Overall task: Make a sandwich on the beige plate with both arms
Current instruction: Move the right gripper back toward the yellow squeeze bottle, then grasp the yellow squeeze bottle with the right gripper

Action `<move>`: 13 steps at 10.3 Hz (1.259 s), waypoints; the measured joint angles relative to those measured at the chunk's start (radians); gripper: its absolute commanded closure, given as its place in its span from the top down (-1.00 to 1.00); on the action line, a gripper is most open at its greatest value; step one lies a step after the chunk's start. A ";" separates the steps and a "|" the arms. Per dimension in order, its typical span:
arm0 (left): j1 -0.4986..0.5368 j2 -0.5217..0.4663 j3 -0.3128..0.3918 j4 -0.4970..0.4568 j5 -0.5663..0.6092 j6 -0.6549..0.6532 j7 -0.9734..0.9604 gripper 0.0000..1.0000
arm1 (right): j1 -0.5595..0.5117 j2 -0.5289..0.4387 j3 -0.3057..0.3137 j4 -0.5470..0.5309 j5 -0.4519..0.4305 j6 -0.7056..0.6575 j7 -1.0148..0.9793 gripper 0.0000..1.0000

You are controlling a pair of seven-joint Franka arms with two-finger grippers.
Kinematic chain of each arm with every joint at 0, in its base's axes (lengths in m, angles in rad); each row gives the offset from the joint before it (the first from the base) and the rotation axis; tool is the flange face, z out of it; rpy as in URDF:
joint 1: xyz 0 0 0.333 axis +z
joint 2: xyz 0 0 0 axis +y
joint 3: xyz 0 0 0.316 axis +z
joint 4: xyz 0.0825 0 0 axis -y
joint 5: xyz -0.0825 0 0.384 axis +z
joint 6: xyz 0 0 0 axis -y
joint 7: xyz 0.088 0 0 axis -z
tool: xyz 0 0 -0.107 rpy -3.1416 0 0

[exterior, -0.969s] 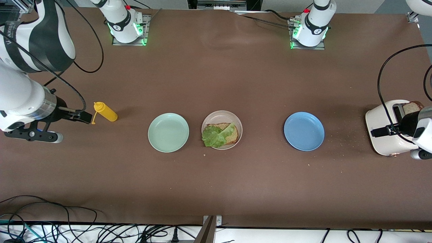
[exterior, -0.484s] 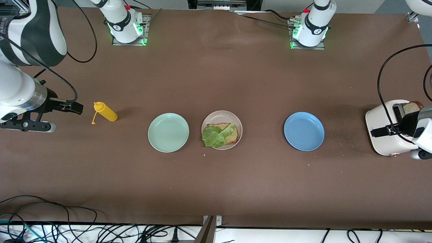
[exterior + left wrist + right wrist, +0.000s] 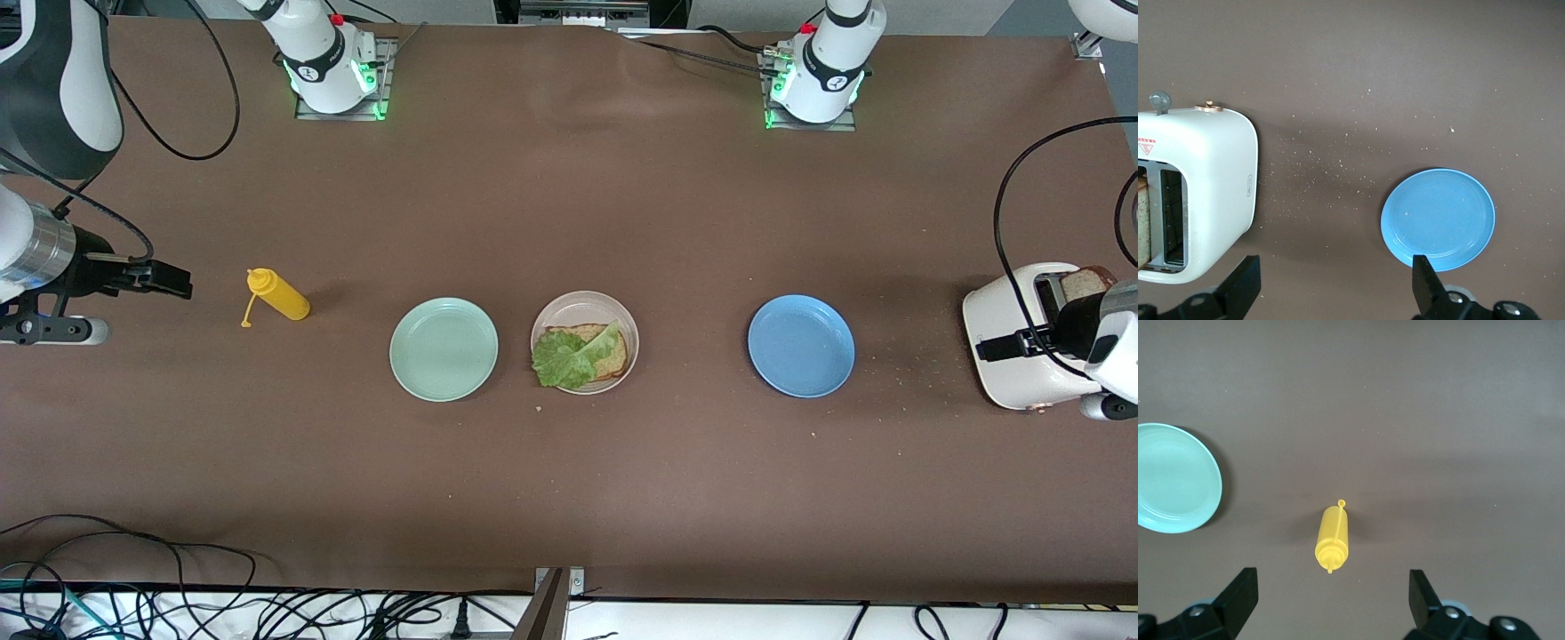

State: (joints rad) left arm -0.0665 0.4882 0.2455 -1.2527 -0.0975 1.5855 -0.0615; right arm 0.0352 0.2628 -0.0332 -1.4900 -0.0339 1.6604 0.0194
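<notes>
Brown table (image 3: 569, 204): lettuce (image 3: 569, 357) (apparently diagonal) tops bread (image 3: 605, 352), beige plate (image 3: 624, 316).

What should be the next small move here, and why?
Probably the left gripper should go to the bread slice in the toaster. On the beige plate lettuce lies on one slice with no top slice. The left gripper is open above the table beside the toaster; the right gripper is open over the yellow bottle.

Brown matte table (image 3: 569, 204) under even light, fine crumbs scattered, with tangled black cables (image 3: 178, 604) along its near edge.
</notes>
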 measured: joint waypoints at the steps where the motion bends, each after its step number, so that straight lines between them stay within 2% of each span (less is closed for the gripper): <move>1: 0.000 0.000 0.000 0.000 0.000 0.000 0.000 1.00 | 0.001 0.000 0.000 -0.001 0.022 0.011 0.000 0.99; 9: 0.000 0.000 0.000 -0.001 0.000 0.000 0.000 1.00 | 0.001 0.000 -0.019 -0.005 0.046 0.017 -0.008 0.99; 11: 0.000 0.000 0.000 -0.001 0.000 0.000 0.000 1.00 | -0.006 0.004 -0.060 -0.017 0.067 0.026 -0.152 0.99; 13: 0.000 0.000 0.000 -0.001 0.000 0.000 0.000 1.00 | -0.063 0.015 -0.094 -0.047 0.166 0.037 -0.387 0.99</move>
State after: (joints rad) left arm -0.0668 0.4882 0.2454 -1.2537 -0.0975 1.5852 -0.0615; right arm -0.0274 0.2775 -0.1274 -1.5365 0.1321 1.6977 -0.3674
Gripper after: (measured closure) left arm 0.000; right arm 0.004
